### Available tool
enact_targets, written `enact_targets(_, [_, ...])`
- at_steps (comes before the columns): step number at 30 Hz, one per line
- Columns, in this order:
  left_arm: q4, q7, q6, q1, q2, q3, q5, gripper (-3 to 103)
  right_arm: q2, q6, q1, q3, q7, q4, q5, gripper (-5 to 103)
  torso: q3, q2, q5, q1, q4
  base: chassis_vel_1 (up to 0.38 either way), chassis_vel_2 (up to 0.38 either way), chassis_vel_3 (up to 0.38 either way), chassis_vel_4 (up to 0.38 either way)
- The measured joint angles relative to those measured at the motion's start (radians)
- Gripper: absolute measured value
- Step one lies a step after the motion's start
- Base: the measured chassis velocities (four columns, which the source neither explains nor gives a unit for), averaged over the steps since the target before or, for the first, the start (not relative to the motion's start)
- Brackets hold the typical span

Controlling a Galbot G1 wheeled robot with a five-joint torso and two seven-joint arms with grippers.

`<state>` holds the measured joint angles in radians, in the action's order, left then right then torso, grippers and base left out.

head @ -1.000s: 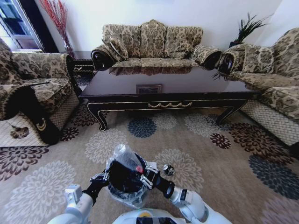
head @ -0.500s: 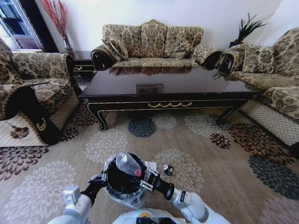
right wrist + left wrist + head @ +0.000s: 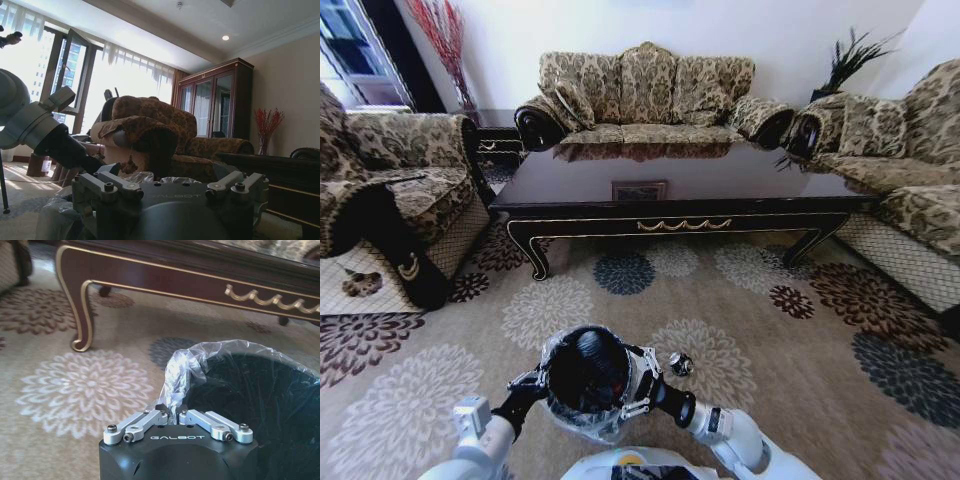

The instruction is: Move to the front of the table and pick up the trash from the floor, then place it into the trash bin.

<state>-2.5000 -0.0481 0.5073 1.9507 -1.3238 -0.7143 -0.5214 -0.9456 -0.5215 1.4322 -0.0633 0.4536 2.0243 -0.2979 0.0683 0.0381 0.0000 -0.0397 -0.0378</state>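
1. In the head view, the table [image 3: 680,215] is seen far ahead on the flowery carpet [image 3: 800,340], with a sofa [image 3: 645,95] behind it
2. The trash bin [image 3: 588,380] is seen close to the robot, between the left gripper [image 3: 533,384] and the right gripper [image 3: 642,386]
3. The bin is round and black, and a crinkly clear bag [image 3: 560,415] is folded over its rim
4. One small silvery wrapper [image 3: 681,365] is left on the carpet just beside the bin, on the right
5. In the left wrist view, the left gripper [image 3: 176,415] is pinched tight on a bunched bit of the clear bag [image 3: 177,372] at the rim of the bin [image 3: 260,390]
6. A curved table leg [image 3: 82,315] with gold trim is seen farther off
7. In the right wrist view, the fingers [image 3: 105,187] of the right gripper [image 3: 170,192] are spread wide apart, and nothing is held
8. The crinkly bag [image 3: 145,176] is seen just past them, with the left arm [image 3: 45,132], an armchair [image 3: 150,125] and a tall cabinet [image 3: 215,100] behind
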Motion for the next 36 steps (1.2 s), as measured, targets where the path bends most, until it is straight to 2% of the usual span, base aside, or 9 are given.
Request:
enact_targets(2, [0.0, -0.014, 0.0, -0.002, 0.002, -0.01, -0.01, 5, 0.003, 0.009, -0.003, -0.006, -0.016, 0.007, -0.016, 100, 0.0, 0.0, 0.0, 0.0, 0.0, 0.0, 0.0, 0.0, 0.0])
enact_targets(5, [0.0, -0.12, 0.041, -0.006, 0.029, -0.063, -0.068, 5, 0.018, 0.062, -0.028, -0.036, -0.083, 0.042, -0.088, 100, 0.0, 0.0, -0.0001, 0.0, 0.0002, 0.0, 0.0, 0.0, 0.0])
enact_targets(9, [0.0, -0.187, 0.079, -0.014, 0.07, -0.126, -0.146, 5, 0.034, 0.128, -0.062, -0.068, -0.159, 0.07, -0.153, 100, 0.0, 0.0, -0.0001, 0.0, 0.0003, 0.0, 0.0, 0.0, 0.0])
enact_targets(15, [0.0, -0.211, 0.103, -0.037, 0.119, -0.24, -0.266, 5, 0.037, 0.225, -0.094, -0.092, -0.299, 0.072, -0.197, 100, 0.0, 0.0, -0.0002, 0.0, 0.0, 0.0, 0.0, 0.0, 0.0])
enact_targets(19, [0.0, -0.221, 0.117, -0.066, 0.132, -0.34, -0.353, 5, 0.033, 0.378, -0.096, -0.076, -0.531, 0.017, -0.2, 100, 0.0, 0.0, 0.0, 0.0, -0.0001, 0.0, 0.0, 0.0, 0.0])
enact_targets(21, [0.0, -0.222, 0.118, -0.069, 0.132, -0.349, -0.358, 5, 0.032, 0.403, -0.096, -0.069, -0.562, 0.011, -0.202, 100, 0.0, 0.0, 0.0, 0.0, 0.0, 0.0, 0.0, 0.0, 0.0])
enact_targets(24, [0.0, -0.224, 0.12, -0.087, 0.135, -0.415, -0.389, 5, 0.025, 0.58, -0.118, -0.003, -0.769, -0.039, -0.274, 100, 0.0, 0.0, -0.0002, 0.0, 0.0, 0.0, 0.0, 0.0, 0.0])
enact_targets(28, [0.0, -0.242, 0.122, -0.102, 0.159, -0.515, -0.469, 5, 0.016, 0.682, -0.171, 0.063, -0.905, -0.088, -0.391, 100, 0.0, 0.0, -0.0001, 0.0, 0.0001, 0.0, 0.0, 0.0, 0.0])
enact_targets(36, [-0.001, -0.26, 0.125, -0.096, 0.18, -0.626, -0.553, 5, -0.013, 0.731, -0.264, 0.16, -0.995, -0.195, -0.469, 100, 0.0, 0.0, -0.0001, 0.0, 0.0004, 0.0, 0.0, 0.0, 0.0])
